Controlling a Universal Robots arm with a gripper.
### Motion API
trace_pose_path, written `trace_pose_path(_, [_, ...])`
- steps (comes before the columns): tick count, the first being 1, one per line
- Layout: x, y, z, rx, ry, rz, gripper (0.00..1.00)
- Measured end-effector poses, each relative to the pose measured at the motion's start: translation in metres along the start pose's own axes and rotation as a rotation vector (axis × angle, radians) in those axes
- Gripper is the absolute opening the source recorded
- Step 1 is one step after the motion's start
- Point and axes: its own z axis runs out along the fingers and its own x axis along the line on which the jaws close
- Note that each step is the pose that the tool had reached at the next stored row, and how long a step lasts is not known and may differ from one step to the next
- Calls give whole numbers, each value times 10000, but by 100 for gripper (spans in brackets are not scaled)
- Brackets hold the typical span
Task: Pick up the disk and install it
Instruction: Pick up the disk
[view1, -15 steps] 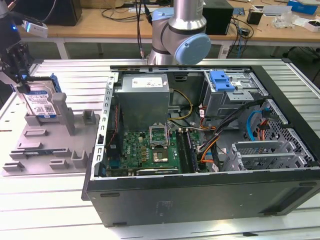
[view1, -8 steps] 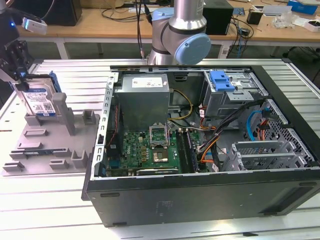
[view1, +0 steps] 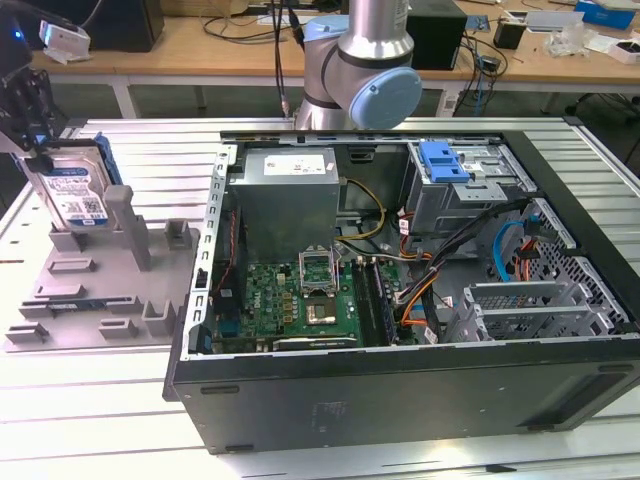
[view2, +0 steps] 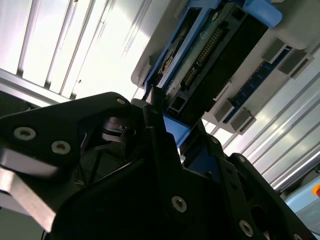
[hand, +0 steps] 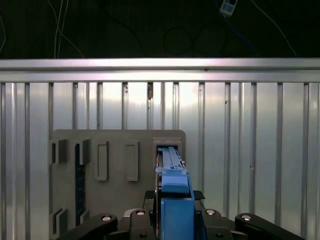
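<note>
At the exterior view's left the disk (view1: 72, 195) stands on edge in the grey fixture tray (view1: 95, 295); the gripper (hand: 175, 196) straddles its upper edge; in the first wrist view the jaws stand narrowed onto the blue carrier frame, one against each side, so I judge it clamped; to lift well, the pull should run straight up along the slot, without twist or tilt, since the tall grey post (view1: 125, 220) stands just beside the disk and could snag the carrier; the hold should sit square on the frame, not on the label face; whether the lower edge is seated in the slot is hard to make out; further right, in the open computer case (view1: 400, 400), cables mask the mouth of the drive cage (view1: 470, 200) under its blue latch (view1: 443, 163).
</note>
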Motion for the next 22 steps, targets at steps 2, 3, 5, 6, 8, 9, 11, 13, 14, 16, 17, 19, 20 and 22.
trace_pose_path(2, [2,0,-30,-1,1,1,37])
trace_pose_path(3, [3,0,-47,0,0,0,37])
trace_pose_path(5, [4,0,-84,0,0,0,37])
trace_pose_path(6, [5,0,-100,0,0,0,37])
trace_pose_path(8, [8,0,-147,0,0,1,37])
trace_pose_path(9, [8,0,-166,0,0,1,37])
trace_pose_path(11, [12,0,-226,1,0,1,37])
trace_pose_path(13, [14,1,-271,0,0,1,37])
trace_pose_path(14, [15,0,-291,1,0,1,37])
trace_pose_path(16, [17,1,-333,1,0,1,37])
trace_pose_path(17, [19,1,-360,1,0,1,37])
trace_pose_path(19, [21,1,-402,0,0,1,37])
trace_pose_path(20, [22,1,-424,0,0,0,37])
trace_pose_path(22, [24,1,-468,1,2,0,37])
